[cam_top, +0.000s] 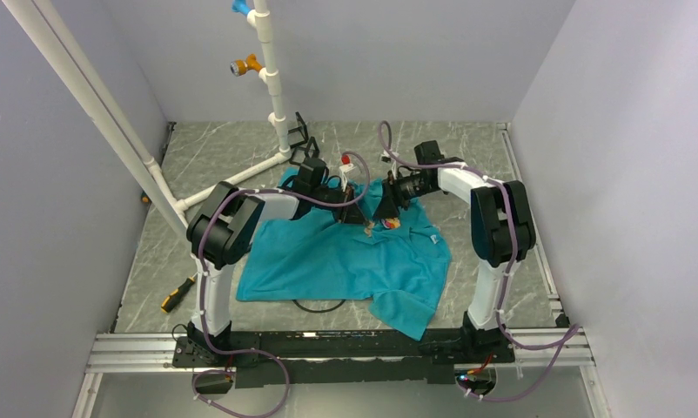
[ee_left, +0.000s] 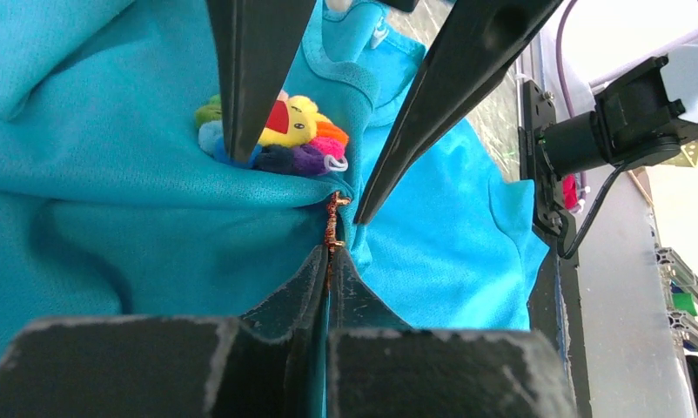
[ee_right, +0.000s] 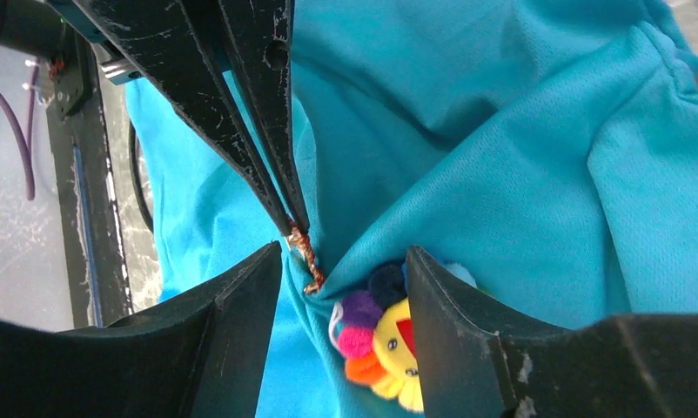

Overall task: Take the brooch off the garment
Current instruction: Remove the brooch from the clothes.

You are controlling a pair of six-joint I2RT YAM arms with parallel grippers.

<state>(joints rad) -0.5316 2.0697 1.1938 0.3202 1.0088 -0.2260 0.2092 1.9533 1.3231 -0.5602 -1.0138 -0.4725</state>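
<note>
Gripping pin (ee_left: 332, 222): left hand (ee_left: 329, 254) closed | right hand (ee_right: 344, 252) agape, finger (ee_left: 250, 78) half-hiding brooch (ee_left: 298, 131)

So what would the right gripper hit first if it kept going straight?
Probably the teal T-shirt: a fold sits between the right gripper's open fingers, beside the flower brooch, whose copper pin the left gripper pinches. Depth is unclear.

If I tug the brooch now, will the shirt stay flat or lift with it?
Probably lifts: the garment is thin, floppy cloth, already puckered into folds around the brooch. It looks light, so its own weight likely won't hold it down.
</note>
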